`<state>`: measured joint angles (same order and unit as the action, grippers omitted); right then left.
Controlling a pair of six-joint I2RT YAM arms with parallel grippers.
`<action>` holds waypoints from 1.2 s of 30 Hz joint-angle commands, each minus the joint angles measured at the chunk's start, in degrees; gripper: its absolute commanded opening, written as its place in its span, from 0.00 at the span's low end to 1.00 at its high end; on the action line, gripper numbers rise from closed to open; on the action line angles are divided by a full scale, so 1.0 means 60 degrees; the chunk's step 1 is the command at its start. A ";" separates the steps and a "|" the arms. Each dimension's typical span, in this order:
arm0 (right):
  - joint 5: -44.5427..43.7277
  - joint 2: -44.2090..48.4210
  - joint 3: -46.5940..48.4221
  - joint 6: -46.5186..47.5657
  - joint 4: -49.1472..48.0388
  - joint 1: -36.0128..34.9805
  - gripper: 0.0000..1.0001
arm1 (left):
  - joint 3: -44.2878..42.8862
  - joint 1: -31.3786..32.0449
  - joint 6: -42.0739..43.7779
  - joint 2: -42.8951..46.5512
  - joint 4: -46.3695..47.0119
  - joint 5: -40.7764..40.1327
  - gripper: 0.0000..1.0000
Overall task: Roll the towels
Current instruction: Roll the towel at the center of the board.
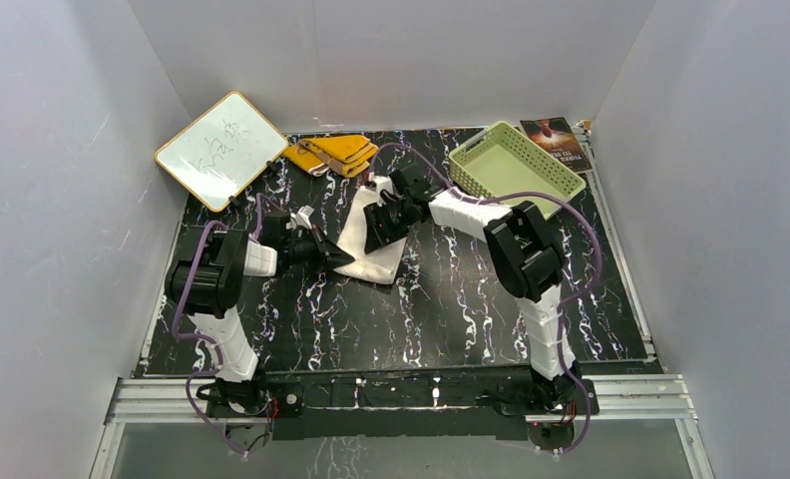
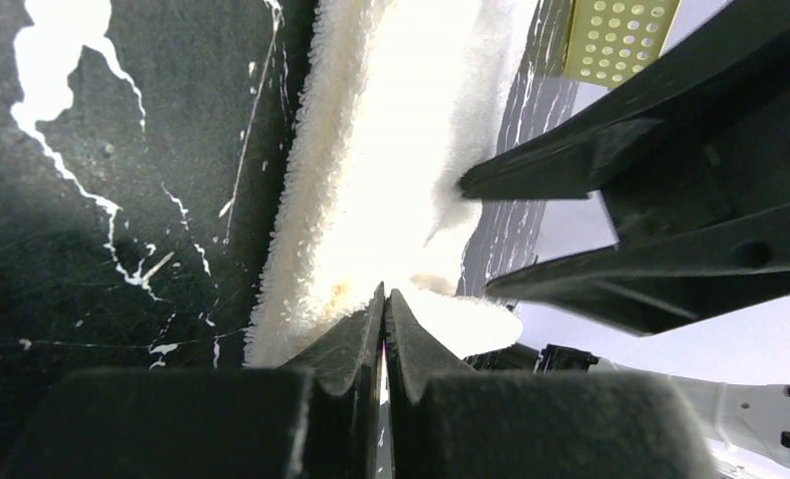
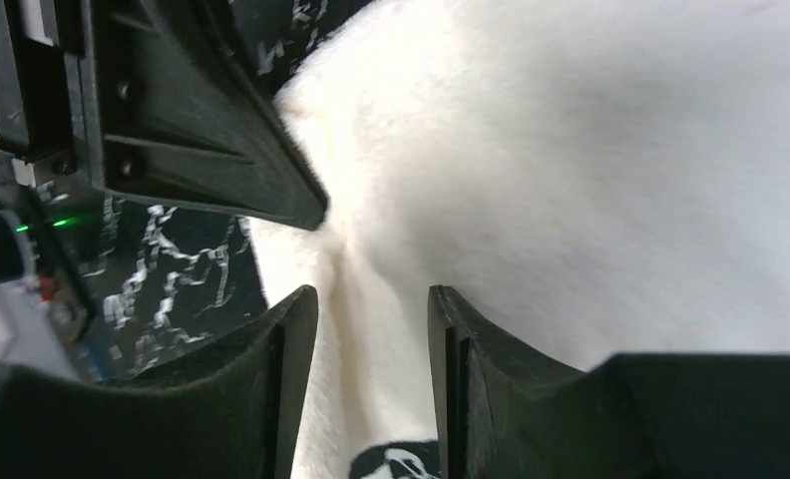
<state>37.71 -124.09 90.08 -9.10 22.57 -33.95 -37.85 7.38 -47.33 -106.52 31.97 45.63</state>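
The cream-white towel (image 1: 369,244) lies partly folded on the black marbled table, between the two arms. My left gripper (image 1: 337,256) sits at its left edge. In the left wrist view the left gripper (image 2: 384,291) is shut, its tips meeting on the edge of the cream-white towel (image 2: 371,160). My right gripper (image 1: 385,216) hovers over the towel's upper part. In the right wrist view the right gripper (image 3: 371,294) is open, astride a ridge of the cream-white towel (image 3: 591,170) without pinching it. The mustard-yellow towel (image 1: 337,152) lies folded at the back.
A pale green slotted basket (image 1: 516,166) stands at the back right, with a dark book (image 1: 561,140) beside it. A white board in a wooden frame (image 1: 221,150) lies at the back left. Grey walls close in three sides.
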 commanded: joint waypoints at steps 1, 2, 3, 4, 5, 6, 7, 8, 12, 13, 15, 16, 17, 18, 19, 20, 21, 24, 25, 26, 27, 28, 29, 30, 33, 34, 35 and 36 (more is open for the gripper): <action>-0.2011 0.1332 0.0154 0.1024 -0.0033 0.0081 0.39 | 0.0000 0.0113 0.1148 -0.0226 -0.1630 -0.1634 0.00; -0.1837 0.1537 0.0117 0.1117 -0.0138 0.0049 0.24 | -0.0029 0.0131 0.1201 -0.0225 -0.1725 -0.1674 0.00; -0.1439 0.1632 0.0092 0.1220 -0.0241 0.0014 0.05 | -0.0038 0.0144 0.1245 -0.0210 -0.1800 -0.1685 0.00; -0.1022 0.1616 0.0139 0.1297 -0.0208 -0.0062 0.00 | -0.0048 0.0147 0.1270 -0.0208 -0.1834 -0.1710 0.00; -0.0426 0.1530 0.0232 0.1374 -0.0078 -0.0139 0.00 | -0.0064 0.0155 0.1290 -0.0221 -0.1864 -0.1715 0.00; 0.0167 0.1329 0.0431 0.1430 0.0167 -0.0204 0.00 | -0.0059 0.0161 0.1309 -0.0231 -0.1883 -0.1736 0.00; 0.0714 0.1073 0.0668 0.1493 0.0500 -0.0268 0.00 | -0.0051 0.0162 0.1324 -0.0235 -0.1905 -0.1746 0.00; 0.1280 0.0772 0.0906 0.1525 0.0822 -0.0309 0.00 | -0.0054 0.0171 0.1346 -0.0229 -0.1932 -0.1752 0.00; 0.2672 -0.0386 0.1598 0.2095 0.2158 -0.0475 0.00 | -0.0141 0.0177 0.1476 -0.0208 -0.2154 -0.1842 0.00; 0.2867 -0.0614 0.1590 0.2289 0.2313 -0.0460 0.00 | -0.0166 0.0169 0.1530 -0.0197 -0.2236 -0.1876 0.00; 0.3143 -0.0951 0.1463 0.2521 0.2380 -0.0449 0.00 | -0.0226 0.0175 0.1643 -0.0144 -0.2403 -0.1989 0.00; 0.3305 -0.1096 0.1396 0.2577 0.2357 -0.0436 0.00 | -0.0240 0.0169 0.1704 -0.0134 -0.2483 -0.2021 0.00; 0.3429 -0.1200 0.1343 0.2633 0.2341 -0.0435 0.00 | -0.0277 0.0167 0.1756 -0.0127 -0.2566 -0.2043 0.00; 0.3551 -0.1285 0.1276 0.2680 0.2295 -0.0424 0.00 | -0.0294 0.0176 0.1808 -0.0123 -0.2659 -0.2090 0.00; 0.3689 -0.1306 0.1164 0.2673 0.2183 -0.0352 0.00 | -0.0324 0.0177 0.1857 -0.0113 -0.2738 -0.2114 0.00; 0.3809 -0.1287 0.0966 0.2660 0.2032 -0.0252 0.00 | -0.0326 0.0169 0.1898 -0.0104 -0.2803 -0.2146 0.00; 0.3917 -0.1208 0.0693 0.2577 0.1824 -0.0139 0.00 | -0.0333 0.0176 0.1941 -0.0092 -0.2872 -0.2174 0.00; 0.4110 -0.0692 -0.0550 0.2344 0.1018 0.0282 0.00 | -0.0376 0.0178 0.2079 -0.0069 -0.3116 -0.2303 0.00; 0.4100 -0.0478 -0.1154 0.2302 0.0752 0.0426 0.00 | -0.0376 0.0175 0.2133 -0.0079 -0.3185 -0.2348 0.00; 0.4041 -0.0261 -0.1554 0.2313 0.0657 0.0552 0.00 | -0.0396 0.0177 0.2148 -0.0093 -0.3234 -0.2401 0.00; 0.3987 -0.0049 -0.1971 0.2333 0.0572 0.0681 0.00 | -0.0406 0.0177 0.2158 -0.0106 -0.3270 -0.2404 0.00; 0.3919 0.0146 -0.2381 0.2337 0.0465 0.0780 0.00 | -0.0422 0.0173 0.2181 -0.0146 -0.3307 -0.2428 0.00; 0.3871 0.0348 -0.2763 0.2337 0.0347 0.0896 0.00 | -0.0435 0.0176 0.2200 -0.0173 -0.3337 -0.2451 0.00; 0.3830 0.0526 -0.3113 0.2330 0.0231 0.0993 0.00 | -0.0435 0.0177 0.2199 -0.0200 -0.3359 -0.2461 0.00; 0.3504 0.1038 -0.3663 0.2109 0.0034 0.1073 0.00 | -0.0449 0.0177 0.2220 -0.0237 -0.3390 -0.2508 0.00; 0.3284 0.1214 -0.3656 0.1965 0.0053 0.1061 0.00 | -0.0456 0.0168 0.2245 -0.0244 -0.3412 -0.2509 0.00; 0.3011 0.1429 -0.3554 0.1793 0.0081 0.1040 0.00 | -0.0481 0.0176 0.2256 -0.0260 -0.3433 -0.2520 0.00; 0.2570 0.1761 -0.3426 0.1616 0.0072 0.0969 0.00 | -0.0496 0.0177 0.2268 -0.0251 -0.3468 -0.2521 0.00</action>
<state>61.25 -119.77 68.45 2.50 26.76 -26.79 -42.54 8.69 -38.76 -105.21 20.38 42.89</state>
